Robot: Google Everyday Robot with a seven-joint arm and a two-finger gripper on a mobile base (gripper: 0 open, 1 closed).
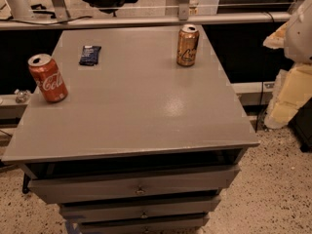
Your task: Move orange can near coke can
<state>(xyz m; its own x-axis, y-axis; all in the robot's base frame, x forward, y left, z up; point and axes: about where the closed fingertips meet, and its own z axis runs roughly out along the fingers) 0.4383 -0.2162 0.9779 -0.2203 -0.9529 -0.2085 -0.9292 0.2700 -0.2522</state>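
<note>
Upright in the upper centre-right of the frame, near the far edge of a grey cabinet top (136, 106): the orange can (187, 45), gold-toned with a dark swirl and a silver lid. At the left of the frame, close to the top's left edge and well apart from that can: the coke can (47, 78), red with white script, also standing on its base (seeming to lean a little leftward from this angle). Toward the upper left, between the two but nearer the red one: a dark blue packet (90, 55), lying flat and touching neither can. At the bottom of the frame, under the top: stacked grey drawers (97, 186), each with a small knob at its middle, with a dark gap above the uppermost. Lower right: speckled floor (282, 179). Right edge: the gripper's yellowish fingers and, above them, a pale rounded shape (301, 28) too blurred to name. Inside the frame: the gripper, spread fully open.
</note>
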